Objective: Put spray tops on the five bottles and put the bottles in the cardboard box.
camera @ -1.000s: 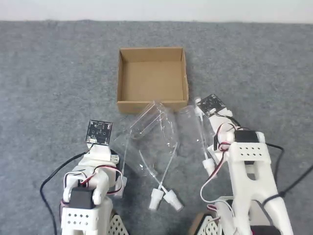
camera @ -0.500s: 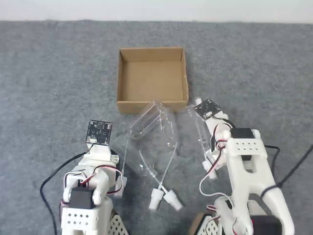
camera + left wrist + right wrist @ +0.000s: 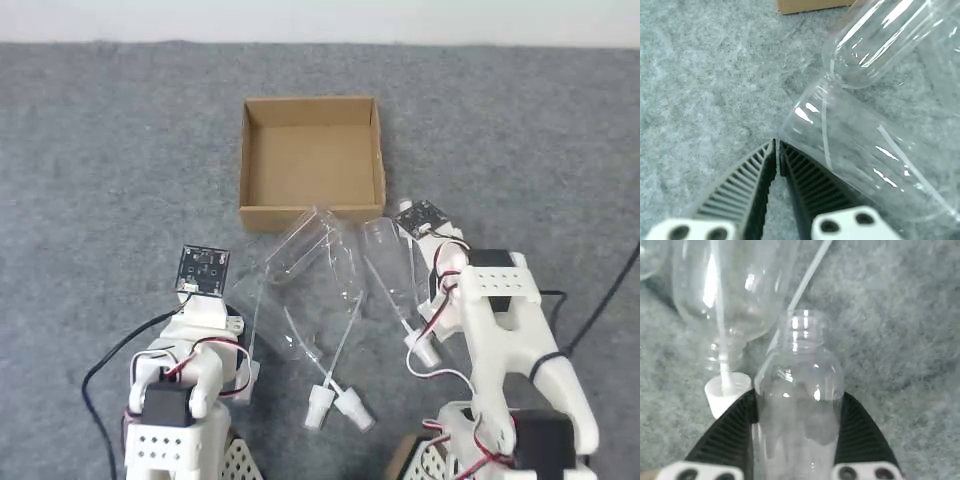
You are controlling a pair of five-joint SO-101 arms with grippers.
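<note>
Right end effector [image 3: 799, 407] clasps a clear bottle [image 3: 799, 385] across its body, open neck pointing away, with a spray top [image 3: 726, 390] just beside one jaw. Light, slick and easily dented, the bottle probably needs a gentle mid-body hold. Left end effector [image 3: 776, 146] is clenched and empty.

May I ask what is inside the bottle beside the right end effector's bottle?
A spray top's thin tube runs through that bottle, its white cap at the neck. The right end effector, shut on the held bottle, covers part of the cap.
</note>
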